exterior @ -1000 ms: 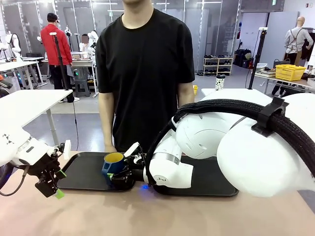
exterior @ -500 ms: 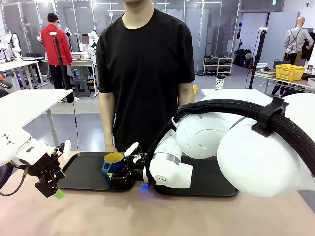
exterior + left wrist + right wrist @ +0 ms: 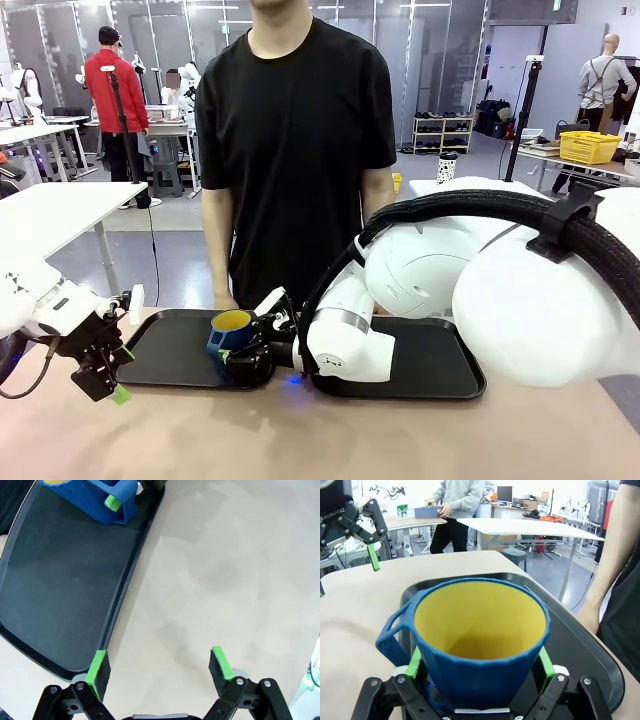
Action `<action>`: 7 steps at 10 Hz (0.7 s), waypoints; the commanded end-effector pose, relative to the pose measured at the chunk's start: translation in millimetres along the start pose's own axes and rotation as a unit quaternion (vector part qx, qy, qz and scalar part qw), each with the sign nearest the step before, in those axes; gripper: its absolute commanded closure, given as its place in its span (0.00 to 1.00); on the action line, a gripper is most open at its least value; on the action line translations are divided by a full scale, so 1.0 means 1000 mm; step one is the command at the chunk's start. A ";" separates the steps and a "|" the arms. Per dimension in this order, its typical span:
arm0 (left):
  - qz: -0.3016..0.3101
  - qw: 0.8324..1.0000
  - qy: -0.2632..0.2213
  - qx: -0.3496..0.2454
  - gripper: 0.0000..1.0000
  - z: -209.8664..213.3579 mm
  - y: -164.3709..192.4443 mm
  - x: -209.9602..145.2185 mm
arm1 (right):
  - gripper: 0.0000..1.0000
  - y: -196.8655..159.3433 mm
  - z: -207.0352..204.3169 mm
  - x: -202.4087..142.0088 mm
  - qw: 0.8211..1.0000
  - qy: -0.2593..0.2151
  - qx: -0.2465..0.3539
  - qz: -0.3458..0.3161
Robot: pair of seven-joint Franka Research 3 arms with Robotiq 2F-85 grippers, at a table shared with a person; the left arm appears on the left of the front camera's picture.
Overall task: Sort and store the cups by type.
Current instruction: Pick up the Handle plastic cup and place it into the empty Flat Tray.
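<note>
- While the blue mug (image 3: 480,645) stands on the left tray (image 3: 170,350), left of frame centre, right gripper (image 3: 477,672) brackets it, jaws spread wide, pads beside its walls; whether they touch, I cannot tell.
- Left gripper (image 3: 159,667) hangs agape over bare table (image 3: 225,570), lower left.
- Judging by this, sorting looks partly done.
- Count: one mug, two trays.

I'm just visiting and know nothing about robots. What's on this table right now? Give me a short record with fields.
Blue mug: yellow inside, upright on the left black tray.
Right claw: open, a green pad on each side of the mug; contact cannot be told.
Left claw: open, holding nothing, over bare table beside the tray's edge.
Second tray: black, to the right of the first.
Person: standing at the far side, one hand by the tray.
</note>
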State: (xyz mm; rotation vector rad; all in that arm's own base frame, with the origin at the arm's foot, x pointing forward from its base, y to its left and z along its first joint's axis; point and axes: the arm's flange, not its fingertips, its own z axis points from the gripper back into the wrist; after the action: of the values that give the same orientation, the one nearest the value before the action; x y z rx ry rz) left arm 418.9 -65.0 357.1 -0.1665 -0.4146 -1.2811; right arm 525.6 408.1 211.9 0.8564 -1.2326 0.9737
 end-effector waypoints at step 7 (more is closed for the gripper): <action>0.000 1.000 0.006 0.008 0.00 -0.001 -0.004 -0.003 | 0.00 0.028 0.027 0.020 1.000 0.011 -0.001 0.010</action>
State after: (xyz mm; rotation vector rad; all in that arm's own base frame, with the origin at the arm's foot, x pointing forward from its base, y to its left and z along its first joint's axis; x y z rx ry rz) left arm 418.9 -65.0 357.1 -0.1666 -0.4146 -1.2811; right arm 502.1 404.0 233.3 0.8649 -1.2242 0.9825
